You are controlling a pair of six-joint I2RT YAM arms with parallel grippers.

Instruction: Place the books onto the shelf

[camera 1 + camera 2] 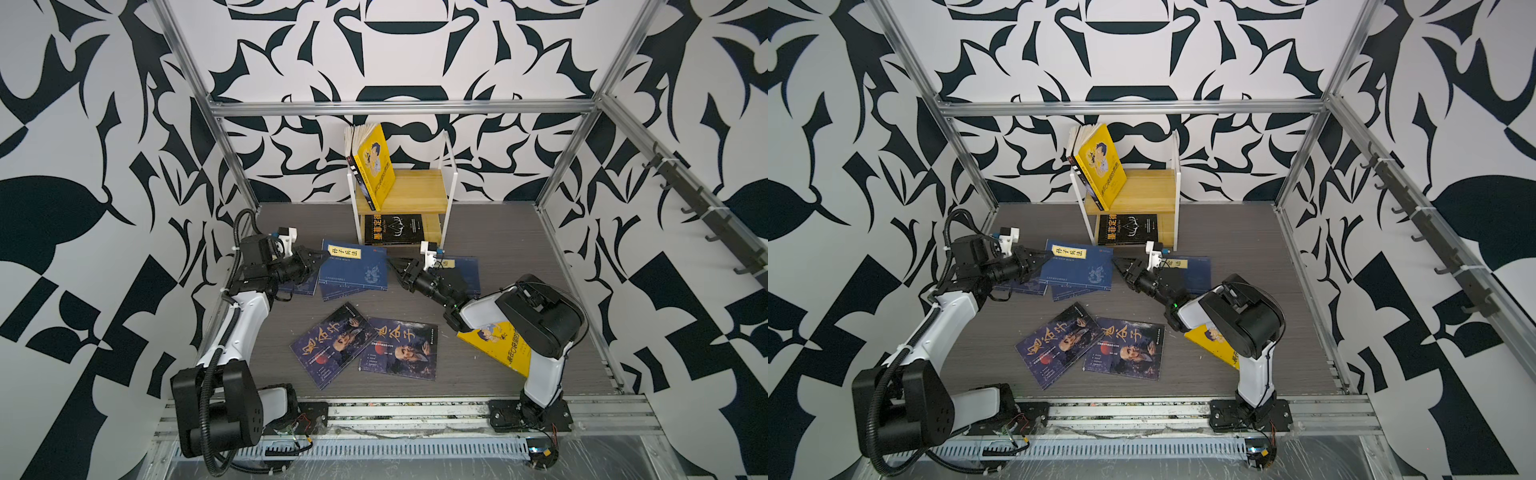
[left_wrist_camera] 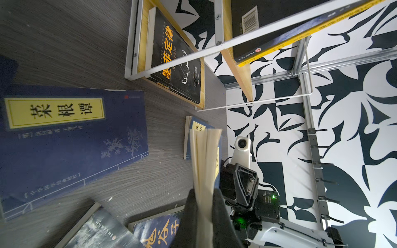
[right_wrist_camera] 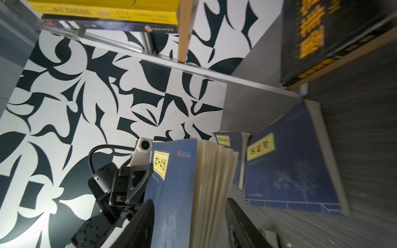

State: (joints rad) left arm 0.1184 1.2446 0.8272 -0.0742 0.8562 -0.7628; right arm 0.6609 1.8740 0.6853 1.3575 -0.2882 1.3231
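Note:
A navy book with a yellow label [image 1: 357,270] hangs between my two grippers, above other navy books [image 1: 299,286]. My left gripper [image 1: 320,257] is shut on its left edge; in the left wrist view the jaws pinch the pages [image 2: 205,163]. My right gripper [image 1: 392,262] is open at the book's right edge. In the right wrist view its fingers [image 3: 139,223] stand apart on either side of the book [image 3: 176,193]. The shelf [image 1: 415,187] stands at the back, with a yellow book [image 1: 374,162] leaning on its top board and a black one [image 1: 392,228] lying below.
Two dark blue portrait books [image 1: 332,347] [image 1: 401,349] lie at the front middle. A yellow book [image 1: 496,340] lies under the right arm, and another navy book [image 1: 461,270] behind the right wrist. Metal frame posts and patterned walls enclose the table.

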